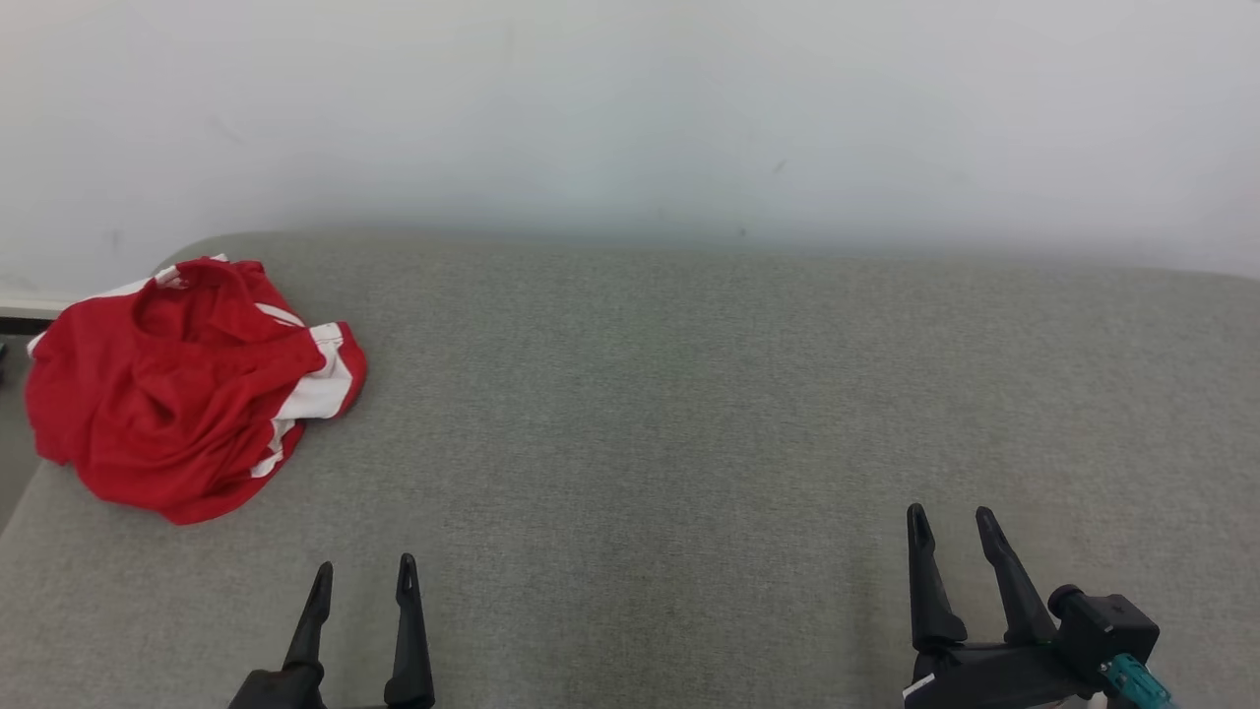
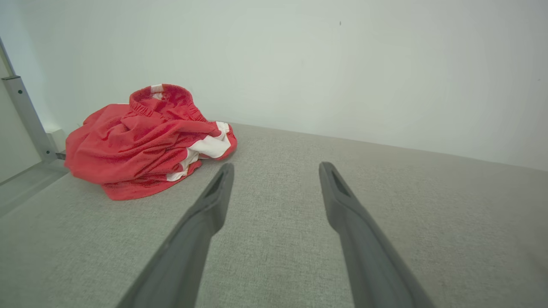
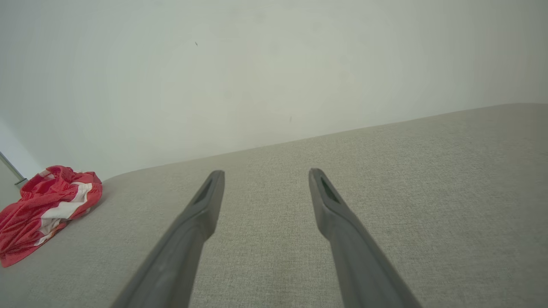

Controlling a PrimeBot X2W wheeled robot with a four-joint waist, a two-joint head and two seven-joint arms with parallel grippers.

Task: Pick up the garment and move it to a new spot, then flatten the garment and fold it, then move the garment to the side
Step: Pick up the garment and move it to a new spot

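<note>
Left wrist view shows a metal post (image 2: 25, 115) beside the crumpled red, white-striped garment (image 1: 187, 384), heaped at ten o'clock on the grey cushion (image 1: 689, 414); left gripper (image 1: 364, 576) and right gripper (image 1: 953, 522) gape empty

The crumpled red-and-white fabric garment (image 1: 182, 394) lies on the grey woven-cloth surface (image 1: 689, 414) at its far left corner, with the pale wall (image 1: 630, 98) behind. The left gripper (image 1: 365, 563) stands in front of it, the right gripper (image 1: 951, 511) well apart at front right.
</note>
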